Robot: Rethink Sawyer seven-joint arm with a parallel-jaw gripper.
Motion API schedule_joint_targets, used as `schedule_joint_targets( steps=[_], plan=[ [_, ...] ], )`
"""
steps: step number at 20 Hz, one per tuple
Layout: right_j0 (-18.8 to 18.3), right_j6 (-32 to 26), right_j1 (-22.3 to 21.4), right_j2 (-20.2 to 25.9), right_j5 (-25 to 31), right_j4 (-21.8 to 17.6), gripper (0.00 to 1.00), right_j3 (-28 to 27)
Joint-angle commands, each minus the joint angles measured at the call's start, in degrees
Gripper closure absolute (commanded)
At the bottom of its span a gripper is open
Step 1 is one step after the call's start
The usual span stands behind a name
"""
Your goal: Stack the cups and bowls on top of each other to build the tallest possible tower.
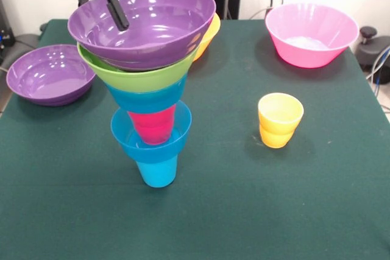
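You see the tower (152,98) standing on the green table (256,211), directly under the gripper (116,13). Its lowest piece is the blue cup (158,172), which rests on the cloth. On it sits a small blue bowl (152,144), then the red cup (152,125), a second blue bowl (146,98), the green bowl (137,76), and on top a purple bowl (146,25). The upper bowls lean a little toward the side where the gripper comes in.

The gripper enters at the top corner of the picture, and one black finger (116,9) reaches down inside the purple bowl, close to its wall on the arm's side. You cannot tell whether the fingers are spread or pressed on the rim, because only this one finger shows clearly.

Just behind the tower, on the side away from the gripper, the edge of the yellow bowl (210,31) shows, mostly hidden by the purple one. Below the gripper and out beyond the tower, the second purple bowl (49,76) lies on the table edge, apart from the stack. The yellow cup (280,120) stands upright and alone, well apart from the gripper across the table. The pink bowl (311,35) sits far from the gripper, near the other top corner.
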Motion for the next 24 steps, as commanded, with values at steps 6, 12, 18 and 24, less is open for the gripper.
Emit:
schedule_joint_targets(
  steps=[6, 12, 18, 24],
  plan=[
    [3.3, -12.5, -1.2, -1.4, 11.5, -0.6, 0.0, -3.5],
    [3.0, -13.1, -2.0, -0.5, 14.8, 0.6, 0.0, -5.0],
    [3.1, -13.3, -2.1, -0.1, 16.2, 1.0, 0.0, -5.8],
    [3.3, -13.3, -2.0, -0.2, 16.5, 0.9, 0.0, -6.3]
  ],
)
